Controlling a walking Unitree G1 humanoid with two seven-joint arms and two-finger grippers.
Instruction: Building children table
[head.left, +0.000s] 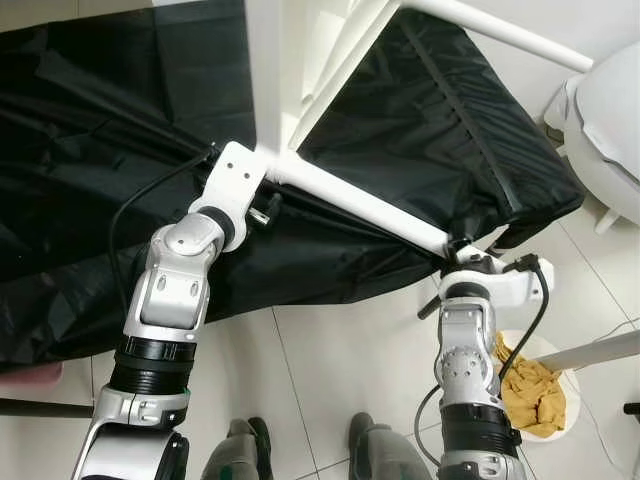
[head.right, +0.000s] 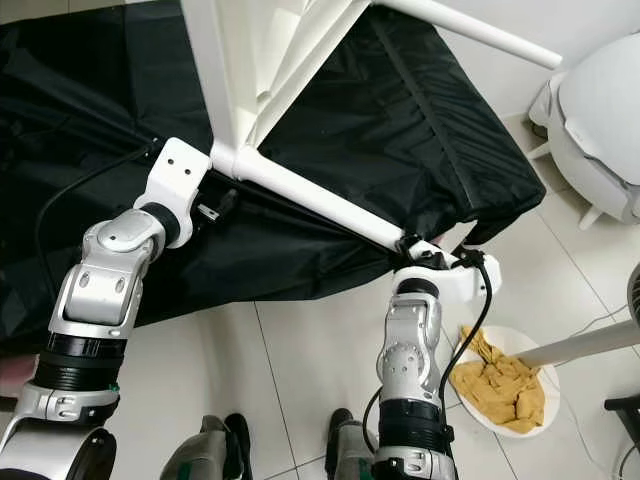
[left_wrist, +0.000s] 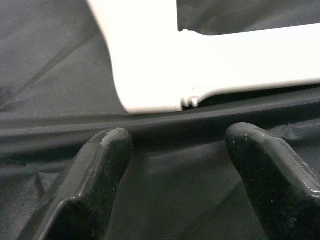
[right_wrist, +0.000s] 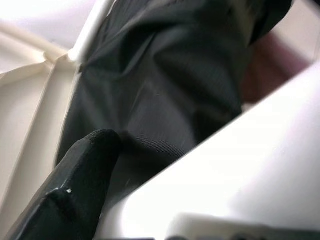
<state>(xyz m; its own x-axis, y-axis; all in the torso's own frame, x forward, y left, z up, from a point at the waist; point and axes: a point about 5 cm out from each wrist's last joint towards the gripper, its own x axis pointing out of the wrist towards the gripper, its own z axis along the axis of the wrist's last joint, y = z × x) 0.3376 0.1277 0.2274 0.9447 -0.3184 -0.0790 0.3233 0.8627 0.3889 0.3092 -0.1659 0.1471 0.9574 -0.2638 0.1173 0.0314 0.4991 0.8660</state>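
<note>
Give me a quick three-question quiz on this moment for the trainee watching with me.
1. True or false: the left gripper is open, its fingers apart over the black cloth.
2. What lies in the round white bowl on the floor? A) yellow rag B) screws C) water
3. Fill in: the right gripper is at the end of a white table ____.

Key: 1 true; 2 A, the yellow rag; 3 leg.

Left pincer (left_wrist: 175, 150) gapes; right pincer (head.left: 455, 250) reaches forward.
</note>
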